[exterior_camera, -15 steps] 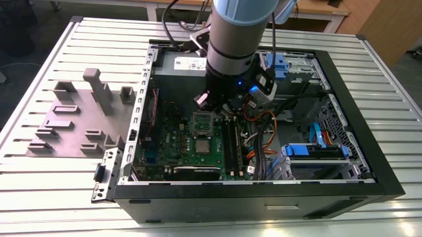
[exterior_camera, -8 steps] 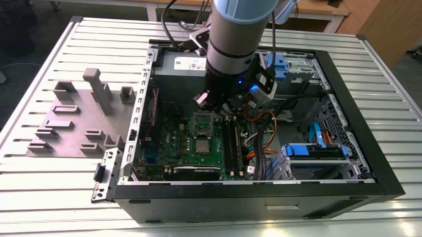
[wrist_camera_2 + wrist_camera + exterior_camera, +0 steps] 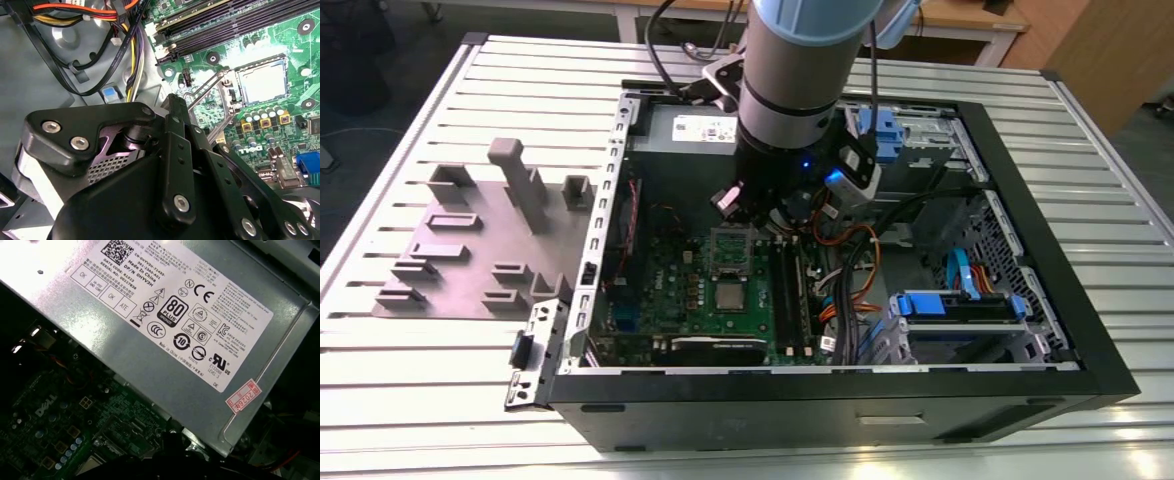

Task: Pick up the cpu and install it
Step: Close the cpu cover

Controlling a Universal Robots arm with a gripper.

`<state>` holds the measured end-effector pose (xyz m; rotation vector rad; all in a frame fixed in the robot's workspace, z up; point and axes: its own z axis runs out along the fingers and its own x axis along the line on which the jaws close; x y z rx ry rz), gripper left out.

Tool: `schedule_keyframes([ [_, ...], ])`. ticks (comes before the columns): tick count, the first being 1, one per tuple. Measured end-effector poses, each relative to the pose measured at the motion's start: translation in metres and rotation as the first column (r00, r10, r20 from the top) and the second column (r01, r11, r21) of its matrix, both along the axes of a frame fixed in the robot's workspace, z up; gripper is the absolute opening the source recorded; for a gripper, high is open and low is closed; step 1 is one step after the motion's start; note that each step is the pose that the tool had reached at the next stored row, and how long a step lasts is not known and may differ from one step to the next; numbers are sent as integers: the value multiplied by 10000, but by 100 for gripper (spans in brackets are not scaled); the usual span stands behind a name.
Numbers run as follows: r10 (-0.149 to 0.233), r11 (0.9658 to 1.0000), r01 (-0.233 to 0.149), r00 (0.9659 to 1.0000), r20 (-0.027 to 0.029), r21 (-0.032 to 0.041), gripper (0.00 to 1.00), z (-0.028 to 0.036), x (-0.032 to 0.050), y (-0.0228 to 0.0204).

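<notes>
**A:** What's closest?

**B:** The black computer case (image 3: pixel 854 405), lying open on the slatted bench (image 3: pixel 427 400). Just inside its near wall, toward the exterior view's right, there's a blue bracket (image 3: pixel 961 305) and a bundle of cables (image 3: pixel 854 300).

**A:** And the chip?

**B:** A little further in. The chip (image 3: pixel 727 296) lies flat on the green board (image 3: pixel 670 300), silver top up, inside a dark square surround.

**A:** What's beyond it?

**B:** Just past it is a silver metal frame (image 3: pixel 731 243) with a dark middle. In the second wrist view a thin wire lever (image 3: pixel 202 92) stands raised on that side of the chip. Level with the frame but outside the case, on the exterior view's left, grey blocks (image 3: pixel 480 240) stand on the bench.

**A:** Where's the tool?

**B:** The tool (image 3: pixel 754 208) hangs over the far end of the board, beyond the frame and apart from the chip. It is fully shut, and it has hold of nothing.

**A:** And behind that?

**B:** A grey power supply (image 3: pixel 125 355) with a label on top, against the case's far wall.
</notes>
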<state>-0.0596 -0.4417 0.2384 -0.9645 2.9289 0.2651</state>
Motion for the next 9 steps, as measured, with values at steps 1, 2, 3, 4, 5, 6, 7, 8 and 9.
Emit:
schedule_keyframes([
  [1, 9, 10000, -9, 10000, 0, 1, 11, 0, 0, -1],
  [2, 17, 10000, -17, 10000, 1, 1, 11, 0, 1, -2],
  [3, 25, 10000, -25, 10000, 1, 2, 11, 0, 0, -3],
  [4, 33, 10000, -33, 10000, 1, 1, 11, 1, 0, -4],
  [5, 41, 10000, -41, 10000, 1, 1, 11, 2, 0, -5],
  [6, 49, 10000, -49, 10000, 1, 2, 11, 3, -1, -5],
  [7, 55, 10000, -55, 10000, 1, 2, 11, 6, -1, -6],
  [8, 60, 10000, -60, 10000, 1, 2, 11, 8, -2, -7],
  [9, 66, 10000, -66, 10000, 1, 2, 11, 11, -2, -7],
])
